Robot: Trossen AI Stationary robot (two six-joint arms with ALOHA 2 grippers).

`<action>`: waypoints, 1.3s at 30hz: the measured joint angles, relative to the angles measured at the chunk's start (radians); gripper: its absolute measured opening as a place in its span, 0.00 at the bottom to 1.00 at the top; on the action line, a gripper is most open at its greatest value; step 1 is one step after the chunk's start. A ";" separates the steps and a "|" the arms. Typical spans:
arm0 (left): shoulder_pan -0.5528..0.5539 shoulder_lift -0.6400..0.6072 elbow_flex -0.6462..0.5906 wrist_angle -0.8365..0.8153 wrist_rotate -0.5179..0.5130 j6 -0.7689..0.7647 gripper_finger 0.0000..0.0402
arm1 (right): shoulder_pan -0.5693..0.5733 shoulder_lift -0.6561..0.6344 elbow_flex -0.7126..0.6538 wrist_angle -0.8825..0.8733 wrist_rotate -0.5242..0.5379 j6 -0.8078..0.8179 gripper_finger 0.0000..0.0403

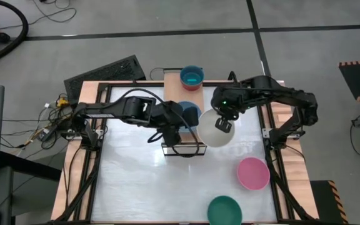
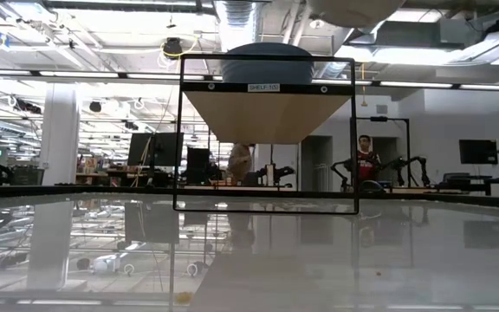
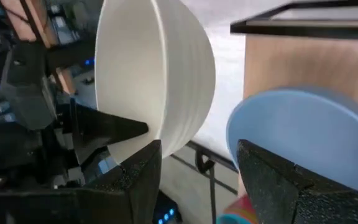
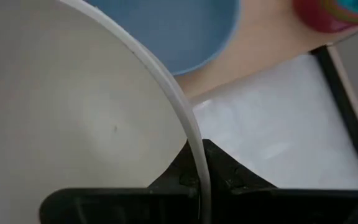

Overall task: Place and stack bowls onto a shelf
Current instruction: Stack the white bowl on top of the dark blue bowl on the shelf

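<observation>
1. While the right gripper [image 1: 222,122] pinches the rim of a white bowl [image 1: 215,130] and holds it just beside the shelf [image 1: 171,83], the high view shows the left gripper [image 1: 171,122] over the blue bowl [image 1: 190,113] on the shelf. A red-and-cyan stack [image 1: 192,77] sits farther back; a pink bowl [image 1: 253,173] and a green bowl [image 1: 224,210] wait on the table [image 1: 136,181].
2. Seen from the low view, the blue bowl rests on the shelf board.
3. Through the left wrist view, its fingers stand apart, empty, near the blue bowl's edge.
4. In the right wrist view, the fingers are clamped on the white rim. I judge stacking is in hand: the white bowl must go over the blue one, and the left arm blocks that spot.
</observation>
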 joint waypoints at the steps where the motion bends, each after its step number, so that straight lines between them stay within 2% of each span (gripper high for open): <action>1: -0.001 0.000 0.000 0.004 0.011 0.006 0.49 | 0.001 0.000 0.000 -0.004 -0.009 -0.001 0.06; 7: -0.031 0.000 -0.001 0.059 -0.008 0.016 0.49 | -0.001 0.000 0.000 0.001 -0.014 -0.023 0.06; 14: -0.034 0.018 -0.002 0.054 0.077 0.100 0.49 | 0.015 0.000 0.000 0.028 -0.053 -0.049 0.06; 26: -0.031 0.071 0.001 0.073 0.024 0.100 0.48 | 0.065 0.001 0.000 0.028 -0.039 -0.070 0.06; 29: -0.039 0.076 0.000 0.068 -0.040 0.092 0.40 | 0.061 0.001 0.000 0.029 -0.037 -0.074 0.06; 36: -0.050 0.076 -0.001 0.034 -0.073 0.110 0.07 | 0.056 0.019 -0.001 0.055 -0.040 -0.122 0.06; 39: -0.051 0.079 -0.002 0.034 -0.073 0.107 0.03 | 0.057 0.015 -0.001 0.055 -0.039 -0.134 0.06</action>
